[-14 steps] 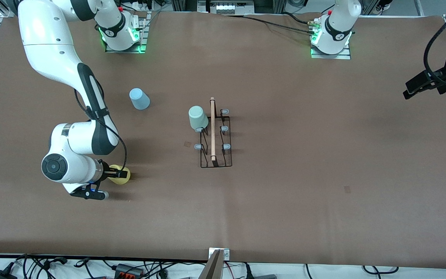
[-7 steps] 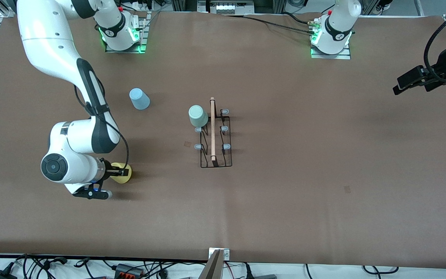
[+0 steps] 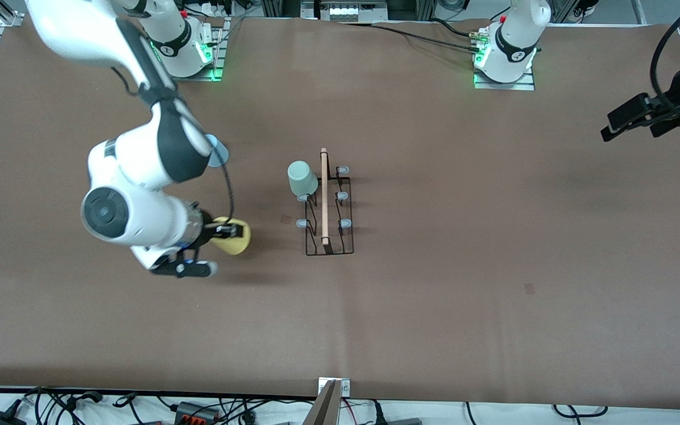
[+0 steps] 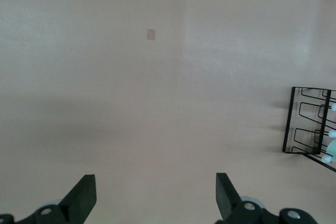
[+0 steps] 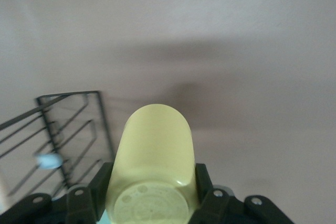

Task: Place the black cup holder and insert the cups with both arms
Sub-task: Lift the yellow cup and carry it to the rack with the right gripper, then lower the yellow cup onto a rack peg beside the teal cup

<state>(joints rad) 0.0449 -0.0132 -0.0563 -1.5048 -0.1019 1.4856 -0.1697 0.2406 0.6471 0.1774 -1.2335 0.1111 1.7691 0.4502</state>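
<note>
The black cup holder point(image 3: 329, 203) stands at the table's middle with its wooden rod point(image 3: 324, 198) on top; the pale green cup point(image 3: 302, 178) sits on one of its pegs. My right gripper point(image 3: 229, 231) is shut on the yellow cup point(image 3: 232, 238) and holds it above the table beside the holder, toward the right arm's end. In the right wrist view the yellow cup point(image 5: 155, 169) lies between the fingers, with the holder point(image 5: 58, 129) close by. The light blue cup point(image 3: 219, 153) is partly hidden by the right arm. My left gripper point(image 4: 155, 198) is open and empty, high over the left arm's end.
A small patch point(image 3: 285, 219) lies on the brown table cover near the holder. Cables run along the table's near edge point(image 3: 198, 407). The holder's end point(image 4: 310, 129) shows in the left wrist view.
My right gripper has lifted the yellow cup off the table and carried it toward the cup holder. The right arm now covers part of the light blue cup. The left arm shifted only slightly.
</note>
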